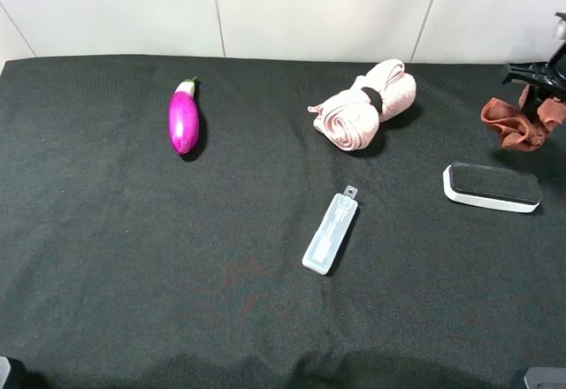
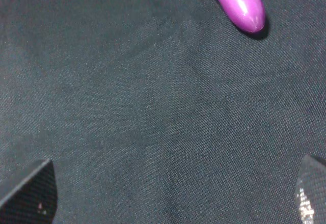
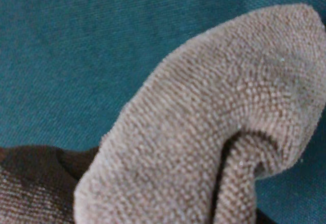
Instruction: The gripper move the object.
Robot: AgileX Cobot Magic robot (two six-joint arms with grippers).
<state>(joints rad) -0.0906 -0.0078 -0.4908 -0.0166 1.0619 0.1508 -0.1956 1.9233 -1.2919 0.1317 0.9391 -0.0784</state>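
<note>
— Where the right edge of the counter (image 1: 133,274) nears its far corner, what lies there?
— Crumpled rust-brown terry cloth (image 1: 506,124), nubby loops. Right gripper (image 1: 541,93) over it, grip hidden, cannot tell. Left gripper (image 2: 172,192): fingers (image 2: 30,196) spread apart.

Table (image 1: 133,274): one, covered in black woven cloth, fills the view from 3 through 6 to 9 o'clock; its far edge runs across at 12 o'clock.
Wall (image 1: 309,9): white panels behind the table at 12 o'clock, parted by thin dark seams (image 1: 217,9).
Light: even, soft.
</note>
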